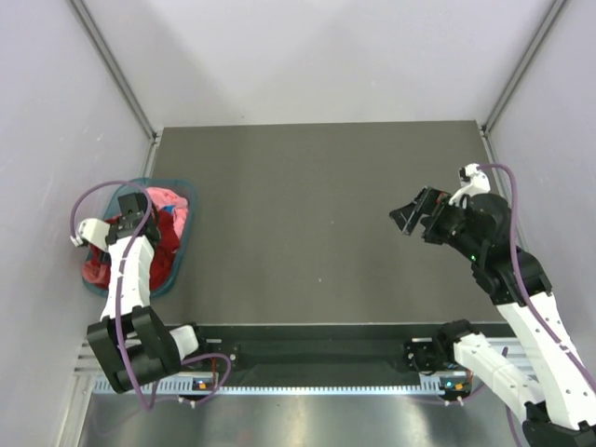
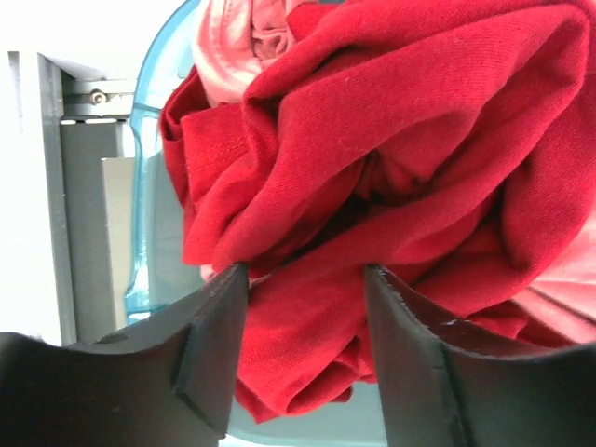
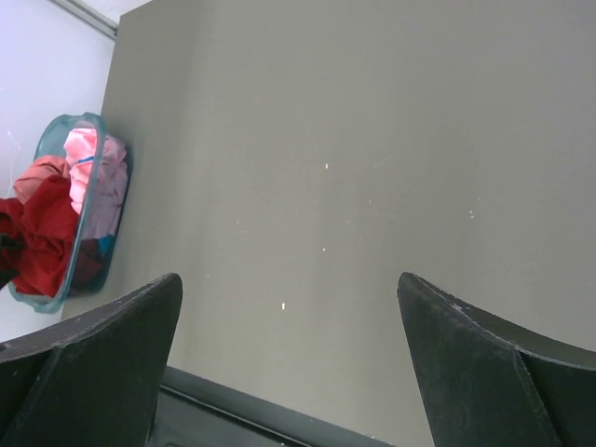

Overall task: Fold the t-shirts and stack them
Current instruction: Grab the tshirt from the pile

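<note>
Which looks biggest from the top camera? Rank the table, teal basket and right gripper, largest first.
1. table
2. teal basket
3. right gripper, perhaps nearer the camera, yet clearly smallest

Overhead view spans the table [image 1: 326,214]; left wrist crowds the basket [image 2: 149,186], which right wrist sees from afar.

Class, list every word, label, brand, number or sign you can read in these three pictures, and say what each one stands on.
No text can be read in any view.
The red t-shirt, the pink t-shirt and the teal basket show no print.
The arm bases carry small lit spots, too small to read as text.
</note>
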### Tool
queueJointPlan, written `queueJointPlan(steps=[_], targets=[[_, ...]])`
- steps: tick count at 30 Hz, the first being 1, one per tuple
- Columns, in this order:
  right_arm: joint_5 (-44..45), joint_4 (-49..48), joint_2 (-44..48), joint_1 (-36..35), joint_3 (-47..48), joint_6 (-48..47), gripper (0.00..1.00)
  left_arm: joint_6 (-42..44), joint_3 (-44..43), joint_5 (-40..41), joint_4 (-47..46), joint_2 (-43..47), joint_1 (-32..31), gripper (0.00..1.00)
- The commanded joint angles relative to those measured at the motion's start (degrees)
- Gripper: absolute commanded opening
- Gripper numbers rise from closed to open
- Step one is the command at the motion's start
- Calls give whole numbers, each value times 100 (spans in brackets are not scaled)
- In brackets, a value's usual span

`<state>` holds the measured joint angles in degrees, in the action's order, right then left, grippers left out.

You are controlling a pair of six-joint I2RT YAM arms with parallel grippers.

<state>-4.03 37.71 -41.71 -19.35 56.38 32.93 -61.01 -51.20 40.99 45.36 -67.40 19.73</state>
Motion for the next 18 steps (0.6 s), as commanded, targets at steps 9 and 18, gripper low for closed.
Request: queueJointPlan(steps=[9, 18], targets=[[-19, -124, 146, 28, 321, -155, 100, 564, -21, -547, -986, 304, 58, 0], [-115, -221, 208, 28, 233, -94, 100, 1628, -1541, -4537, -1811, 1300, -21, 0]])
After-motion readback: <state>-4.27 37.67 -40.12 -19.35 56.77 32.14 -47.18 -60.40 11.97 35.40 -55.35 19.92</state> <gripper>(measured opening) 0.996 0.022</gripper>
